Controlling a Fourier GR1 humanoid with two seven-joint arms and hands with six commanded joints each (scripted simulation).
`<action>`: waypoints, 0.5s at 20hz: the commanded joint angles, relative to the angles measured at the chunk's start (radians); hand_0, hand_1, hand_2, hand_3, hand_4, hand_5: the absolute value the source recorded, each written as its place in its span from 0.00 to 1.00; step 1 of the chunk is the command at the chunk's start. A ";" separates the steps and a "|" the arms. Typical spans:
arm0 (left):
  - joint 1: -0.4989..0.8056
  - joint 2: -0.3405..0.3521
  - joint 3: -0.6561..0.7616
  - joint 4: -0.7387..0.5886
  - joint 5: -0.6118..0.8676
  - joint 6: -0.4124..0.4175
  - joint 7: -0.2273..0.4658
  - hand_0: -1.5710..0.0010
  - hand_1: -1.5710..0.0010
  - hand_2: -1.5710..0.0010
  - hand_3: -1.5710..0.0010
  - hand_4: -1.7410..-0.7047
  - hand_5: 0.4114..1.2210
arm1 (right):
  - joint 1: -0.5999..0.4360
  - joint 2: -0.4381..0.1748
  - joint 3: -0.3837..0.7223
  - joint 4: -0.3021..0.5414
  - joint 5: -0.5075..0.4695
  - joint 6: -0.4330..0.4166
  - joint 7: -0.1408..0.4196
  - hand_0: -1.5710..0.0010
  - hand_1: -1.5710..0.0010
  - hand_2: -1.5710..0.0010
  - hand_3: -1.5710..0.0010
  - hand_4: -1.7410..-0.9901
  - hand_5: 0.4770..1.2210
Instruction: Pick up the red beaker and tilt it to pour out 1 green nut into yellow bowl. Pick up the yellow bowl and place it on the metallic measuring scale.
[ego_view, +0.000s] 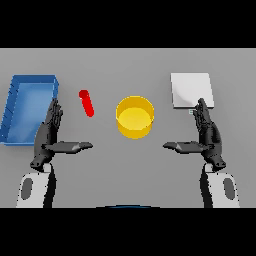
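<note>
The red beaker (86, 102) is a slim red tube standing slightly tilted on the grey table, left of centre. The yellow bowl (135, 116) sits in the middle of the table; I cannot see a nut in it. The metallic measuring scale (192, 90) is a pale square plate at the back right. My left hand (49, 134) rests open, fingers straight and thumb pointing inward, below and to the left of the beaker. My right hand (208, 134) mirrors it, open, just in front of the scale and right of the bowl. Neither hand touches anything.
A blue tray (15, 107) with raised walls lies at the far left, right beside my left hand's fingertips.
</note>
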 joint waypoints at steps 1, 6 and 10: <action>0.000 -0.002 -0.001 0.000 -0.001 0.002 0.000 1.00 1.00 1.00 1.00 0.58 0.31 | 0.000 0.002 0.001 0.000 0.001 -0.002 0.000 1.00 1.00 1.00 1.00 0.89 0.14; -0.002 -0.019 -0.017 0.006 -0.018 0.011 0.001 1.00 1.00 1.00 1.00 0.58 0.31 | 0.000 0.011 0.008 0.001 0.009 -0.008 0.003 1.00 1.00 1.00 1.00 0.89 0.14; 0.113 0.039 -0.129 -0.176 -0.144 -0.005 -0.004 1.00 1.00 1.00 1.00 0.58 0.31 | 0.082 -0.051 0.131 -0.099 0.278 -0.082 -0.109 1.00 1.00 1.00 1.00 0.90 0.13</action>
